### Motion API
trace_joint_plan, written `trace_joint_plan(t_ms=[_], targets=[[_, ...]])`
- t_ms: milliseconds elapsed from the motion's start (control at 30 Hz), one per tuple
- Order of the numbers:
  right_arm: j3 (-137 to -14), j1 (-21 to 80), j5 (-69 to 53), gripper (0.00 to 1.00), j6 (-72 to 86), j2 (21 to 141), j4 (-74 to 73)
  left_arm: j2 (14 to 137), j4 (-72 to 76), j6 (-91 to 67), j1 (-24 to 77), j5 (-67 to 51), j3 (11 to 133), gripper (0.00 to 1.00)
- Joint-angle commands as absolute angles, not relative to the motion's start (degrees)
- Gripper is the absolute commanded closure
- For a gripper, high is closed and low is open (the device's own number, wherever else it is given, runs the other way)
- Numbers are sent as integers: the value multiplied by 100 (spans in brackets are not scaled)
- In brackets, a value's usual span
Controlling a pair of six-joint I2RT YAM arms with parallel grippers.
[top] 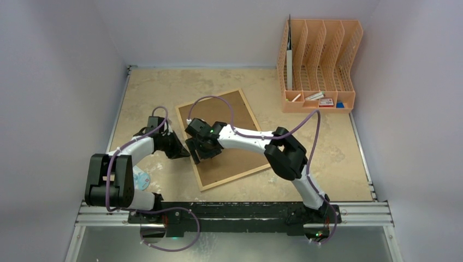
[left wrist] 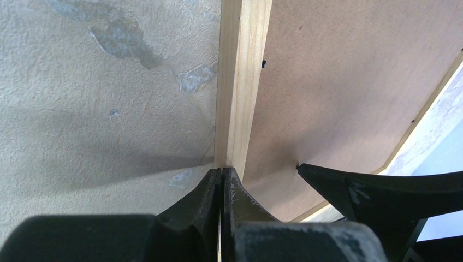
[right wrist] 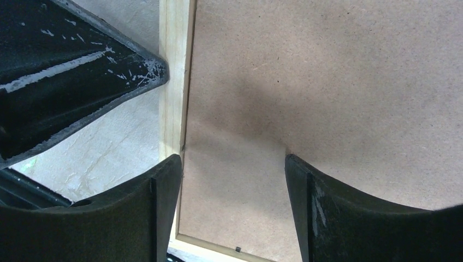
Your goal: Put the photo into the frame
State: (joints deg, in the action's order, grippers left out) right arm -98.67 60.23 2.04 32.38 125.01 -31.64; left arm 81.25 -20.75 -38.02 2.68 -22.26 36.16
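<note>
Two end effectors meet at the 9 o'clock long edge of the frame (top: pixel 226 112), which lies back-up on the surface (top: pixel 327 158) a little toward 9 o'clock from the middle. Its brown fibreboard faces the overhead camera, and its long sides run roughly from 11 toward 5 o'clock.

The left end effector (top: pixel 183 153) comes in from 9 o'clock. In its wrist view its fingers (left wrist: pixel 210 191) are pressed flat together, with the tips right against the light-wood border (left wrist: pixel 240 82). No gap shows between them, and I cannot tell whether anything thin is caught there.

The right end effector (top: pixel 199 153) sits just beside it at its 3 o'clock, over the back board. In its own wrist view the end effector (right wrist: pixel 232 158) stands wide and holds nothing. One finger is above the wooden border (right wrist: pixel 174 82) and the other is well in over the fibreboard (right wrist: pixel 327 82). A tip of the left end effector points in from 10 o'clock in that view.

An orange file organiser (top: pixel 319 65) stands at 1 o'clock on the surface, well apart from the frame.
</note>
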Motion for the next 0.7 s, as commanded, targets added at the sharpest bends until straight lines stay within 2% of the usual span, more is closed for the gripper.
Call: trace_joint_plan(t_ms=[0, 667], targets=[[-9716, 6114, 611, 28, 3392, 12907, -3526, 8205, -2264, -3787, 240, -1526, 3551, 99], [-9738, 6393, 919, 29, 3530, 13160, -3746, 8059, -2320, -3814, 138, -1459, 3511, 100]])
